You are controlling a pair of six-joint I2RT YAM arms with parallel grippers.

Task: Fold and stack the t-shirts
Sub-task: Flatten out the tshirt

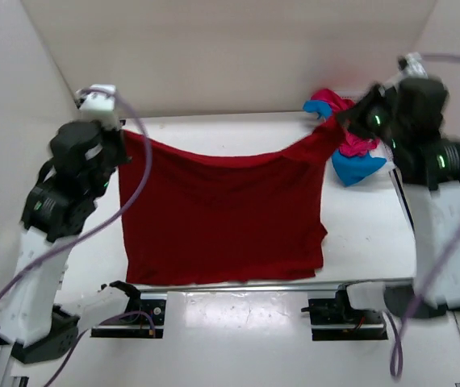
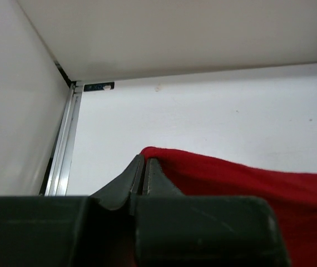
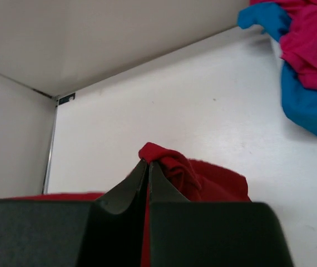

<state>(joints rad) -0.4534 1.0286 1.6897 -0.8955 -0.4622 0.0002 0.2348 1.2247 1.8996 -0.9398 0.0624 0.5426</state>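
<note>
Dark red t-shirt is spread across the middle of the white desk. Its near hem lies at the metal rail, just past the arm bases. Further back the cloth comes off the surface: the far edge is held up and stretched between both arms, sagging in the middle.

Left fingers are pressed together, pinching the far-left corner of the red shirt, with the fabric edge caught right at the tips. Right fingers are also pressed together, pinching the far-right corner, with a bunched fold of red cloth at the tips. That side of the shirt runs up diagonally towards the right arm.

Just beside the right fingers, at the far right of the desk, the bright pink t-shirt and blue t-shirt lie crumpled in one heap. Pink is mostly on top and blue sticks out on the near side. The red shirt's raised corner overlaps the heap in the top view; cannot tell if they touch.

Purple cables loop from each wrist. Plain white walls close the desk on the left, far and right sides.
</note>
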